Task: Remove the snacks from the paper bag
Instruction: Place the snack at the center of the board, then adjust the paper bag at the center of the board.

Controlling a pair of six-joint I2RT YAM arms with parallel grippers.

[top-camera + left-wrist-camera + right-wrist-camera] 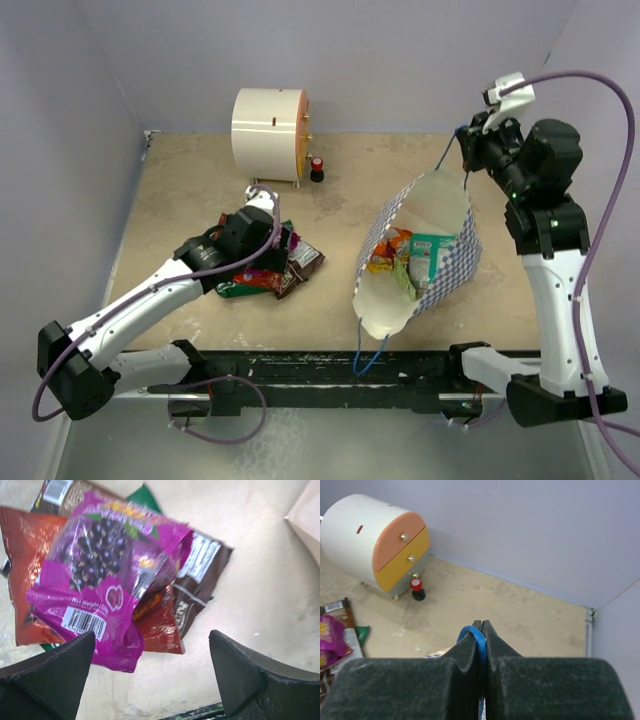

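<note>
The paper bag (443,203) lies open on its side at the right, white inside and blue-checkered outside. Orange and green snacks (405,257) lie inside it. My right gripper (468,137) is raised behind the bag and shut on its blue cord handle (470,633), as the right wrist view (481,626) shows. Several snacks lie piled on the table at the left (290,268): a purple packet (100,565) on top of a red one (160,627), a brown one (202,575) and a green one (145,492). My left gripper (152,636) hangs open and empty just over this pile (287,250).
A white cylindrical drum (268,133) with orange and yellow drawer fronts (402,552) stands at the back, a small red-topped object (317,168) beside it. The bag's other blue handle (368,356) hangs over the table's near edge. Lilac walls enclose the table.
</note>
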